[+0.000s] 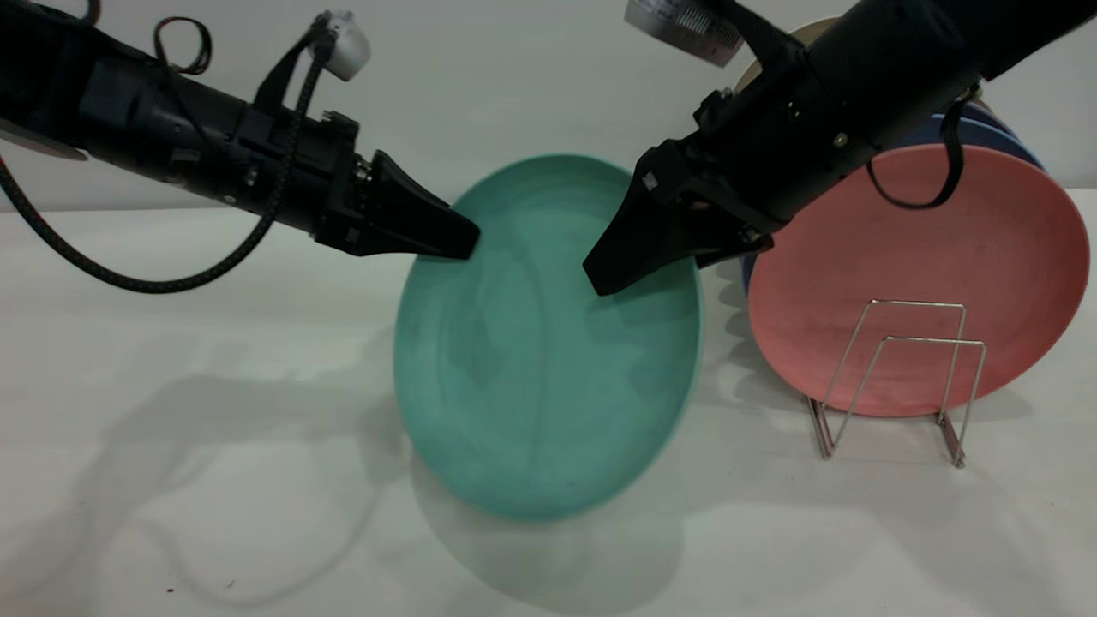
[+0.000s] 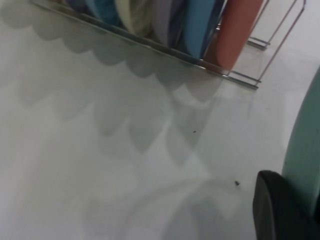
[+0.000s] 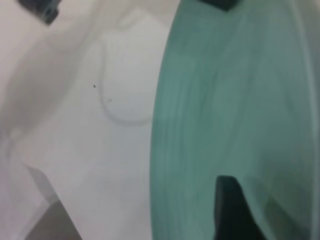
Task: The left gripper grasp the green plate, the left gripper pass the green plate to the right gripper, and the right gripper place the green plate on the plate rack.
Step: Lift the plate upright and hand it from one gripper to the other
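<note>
We hold the green plate upright above the tabletop, our left pincer clamped on its ten-o'clock rim so our right pincer, jaws straddling the two-o'clock rim, can take it for the plate rack.

- Light is bright, even and soft, apparently from overhead; the white table shows no hard glare.
- Broad, faint-edged shadows of both arms spread across it in the exterior view.
- Scalloped shadows of the racked plates fall on the surface in the left wrist view.
- The green plate looks smeared and out of focus in the right wrist view.
- Both wrist views are soft throughout.
</note>
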Motion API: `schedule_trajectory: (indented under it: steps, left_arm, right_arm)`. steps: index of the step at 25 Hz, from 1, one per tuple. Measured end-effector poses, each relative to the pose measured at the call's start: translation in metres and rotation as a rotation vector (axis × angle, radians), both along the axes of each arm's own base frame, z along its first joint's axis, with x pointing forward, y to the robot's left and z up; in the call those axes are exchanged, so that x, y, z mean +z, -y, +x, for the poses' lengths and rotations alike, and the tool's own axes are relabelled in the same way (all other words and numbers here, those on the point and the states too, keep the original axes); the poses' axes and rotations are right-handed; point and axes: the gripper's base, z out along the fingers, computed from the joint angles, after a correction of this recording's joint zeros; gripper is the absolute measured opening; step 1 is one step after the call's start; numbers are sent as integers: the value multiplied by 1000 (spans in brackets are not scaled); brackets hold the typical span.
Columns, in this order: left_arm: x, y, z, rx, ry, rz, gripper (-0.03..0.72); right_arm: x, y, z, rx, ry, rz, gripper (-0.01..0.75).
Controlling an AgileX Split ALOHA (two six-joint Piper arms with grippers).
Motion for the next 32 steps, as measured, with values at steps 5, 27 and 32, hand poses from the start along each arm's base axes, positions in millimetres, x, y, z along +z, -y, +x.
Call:
schedule_trajectory:
  steps: [5, 27, 32]
  left_arm:
    - [0, 6, -2, -11, 0, -4, 21]
    - [6, -5, 0, 113, -190, -38, 692]
    - [25, -29, 0, 108, -176, -69, 631]
  right_arm:
    - [-2, 0, 1, -13, -8, 9, 223]
    - [-4, 1, 3, 81, 86, -38, 133]
    - [9, 7, 5, 75, 125, -38, 133]
